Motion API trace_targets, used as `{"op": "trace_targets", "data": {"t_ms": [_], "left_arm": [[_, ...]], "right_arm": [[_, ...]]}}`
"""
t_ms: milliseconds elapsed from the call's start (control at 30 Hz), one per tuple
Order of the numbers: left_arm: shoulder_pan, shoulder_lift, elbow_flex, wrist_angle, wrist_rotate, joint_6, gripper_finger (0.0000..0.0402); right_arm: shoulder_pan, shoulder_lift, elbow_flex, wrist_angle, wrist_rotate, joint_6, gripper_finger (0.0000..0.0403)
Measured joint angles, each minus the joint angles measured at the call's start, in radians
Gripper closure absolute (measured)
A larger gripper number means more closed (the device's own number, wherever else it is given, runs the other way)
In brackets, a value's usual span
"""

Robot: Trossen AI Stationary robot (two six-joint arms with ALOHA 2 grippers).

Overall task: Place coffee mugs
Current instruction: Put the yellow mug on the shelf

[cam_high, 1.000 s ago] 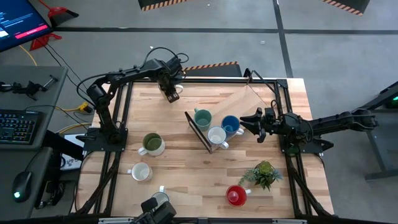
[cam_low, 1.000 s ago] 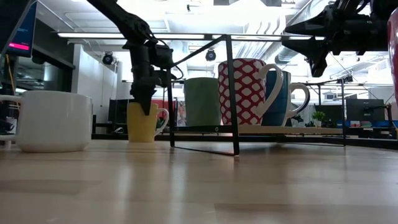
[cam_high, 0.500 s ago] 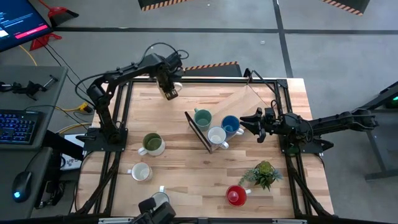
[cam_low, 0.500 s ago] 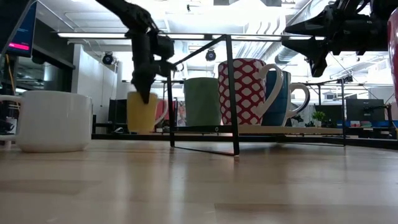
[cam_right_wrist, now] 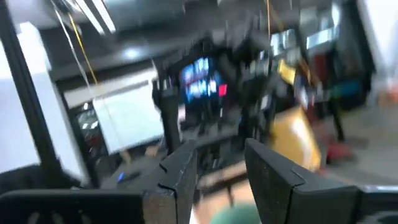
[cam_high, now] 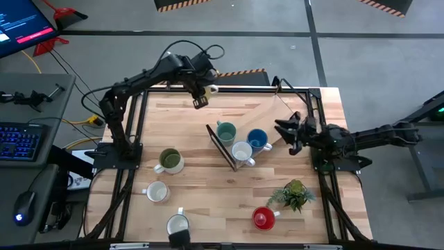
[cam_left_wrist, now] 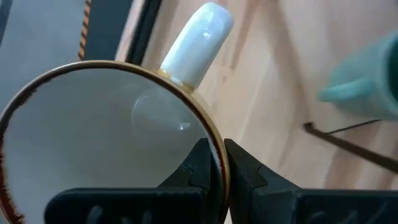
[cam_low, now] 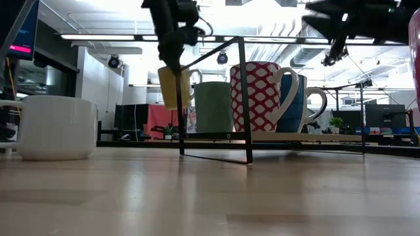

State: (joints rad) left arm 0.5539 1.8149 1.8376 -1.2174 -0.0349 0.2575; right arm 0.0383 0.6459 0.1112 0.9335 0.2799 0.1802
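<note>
Clearly the left claw [cam_left_wrist: 214, 163] pinches the yellow mug's [cam_low: 172, 86] rim to carry it above the far counter [cam_high: 236, 111]; the right claw [cam_high: 292, 132] rises, parted, empty.

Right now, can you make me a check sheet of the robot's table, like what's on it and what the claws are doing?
Surface: wooden table, bare between the things on it.
Job's things: cream-yellow mug lifted off the table; teal mug, white mug and blue mug by the black wire stand; olive green mug, two pale mugs and red mug loose on the table.
Clutter: small potted plant.
Claws: left claw shut on the yellow mug's rim, at the far edge; right claw open, holding nothing, beside the blue mug.
Cables: looped on the left arm; yellow cord on the floor.
Surroundings: keyboard, mouse, monitor.
</note>
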Motion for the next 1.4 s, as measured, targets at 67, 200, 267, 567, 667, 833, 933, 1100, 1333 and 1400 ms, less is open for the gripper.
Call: {"op": "trace_targets", "data": {"t_ms": [67, 200, 267, 567, 667, 833, 933, 1100, 1333, 1400], "left_arm": [[-0.023, 0.000, 0.021, -0.006, 0.001, -0.019, 0.0393], [-0.059, 0.000, 0.050, 0.004, -0.001, -0.029, 0.0393], [-0.072, 0.000, 0.062, -0.001, -0.002, -0.031, 0.0393], [-0.112, 0.000, 0.090, 0.049, 0.006, -0.074, 0.0393], [-0.125, 0.005, 0.090, 0.092, 0.060, -0.101, 0.0393], [-0.156, 0.044, 0.093, 0.176, 0.091, -0.133, 0.0393], [-0.178, 0.087, 0.140, 0.163, 0.083, -0.153, 0.0393], [-0.214, 0.194, 0.301, 0.120, 0.078, -0.154, 0.0393], [-0.260, 0.347, 0.518, 0.030, 0.065, -0.152, 0.0393], [-0.269, 0.349, 0.502, 0.034, 0.065, -0.159, 0.0393]], "right_arm": [[0.004, -0.026, 0.000, 0.028, -0.011, -0.048, 0.0279], [0.021, -0.124, 0.000, 0.029, -0.023, -0.090, 0.0279], [0.033, -0.193, 0.000, 0.025, -0.024, -0.117, 0.0279], [0.098, -0.452, 0.274, -0.763, 0.005, -0.031, 0.0279], [0.112, -0.439, 0.448, -1.047, 0.051, 0.005, 0.0279], [0.115, -0.387, 0.636, -1.286, 0.053, 0.005, 0.0279], [0.115, -0.369, 0.671, -1.361, 0.061, 0.006, 0.0279], [0.115, -0.374, 0.659, -1.388, 0.068, 0.019, 0.0279], [0.115, -0.371, 0.657, -1.450, 0.087, 0.075, 0.0279], [0.115, -0.371, 0.657, -1.448, 0.086, 0.082, 0.0279]]}}
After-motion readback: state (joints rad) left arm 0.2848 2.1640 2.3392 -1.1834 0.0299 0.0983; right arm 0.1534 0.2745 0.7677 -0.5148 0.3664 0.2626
